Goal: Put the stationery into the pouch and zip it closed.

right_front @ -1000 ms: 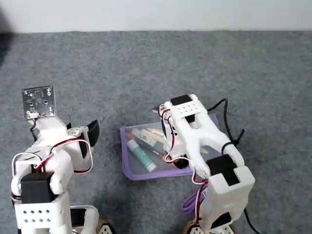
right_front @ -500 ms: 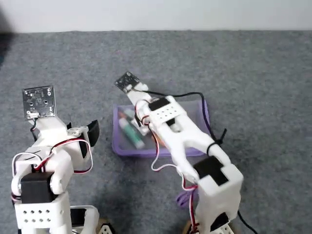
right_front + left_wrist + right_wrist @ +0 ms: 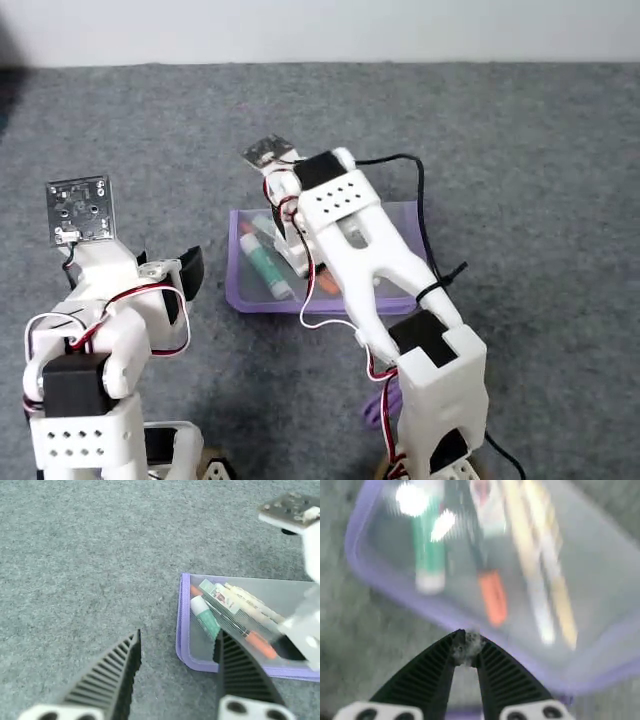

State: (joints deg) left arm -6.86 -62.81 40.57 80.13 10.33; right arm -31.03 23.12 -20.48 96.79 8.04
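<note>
Stationery (image 3: 265,262): lay inside the purple pouch (image 3: 238,285) on the grey carpet (image 3: 500,150); packing judged done. Right fingers (image 3: 440,665) pinched a small pale tab (image 3: 466,645) at the pouch's rim; left fingers (image 3: 117,672) stood apart, empty, beside it. Zip closure unconfirmed, probably outstanding.

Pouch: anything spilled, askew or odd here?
Nothing stands out. The pouch lies flat on the carpet with the glue stick, pen and pencils all inside, none spilled. The right pincer is shut on a tab at the pouch's purple edge, probably the zip pull. The left pincer is open beside it.
</note>
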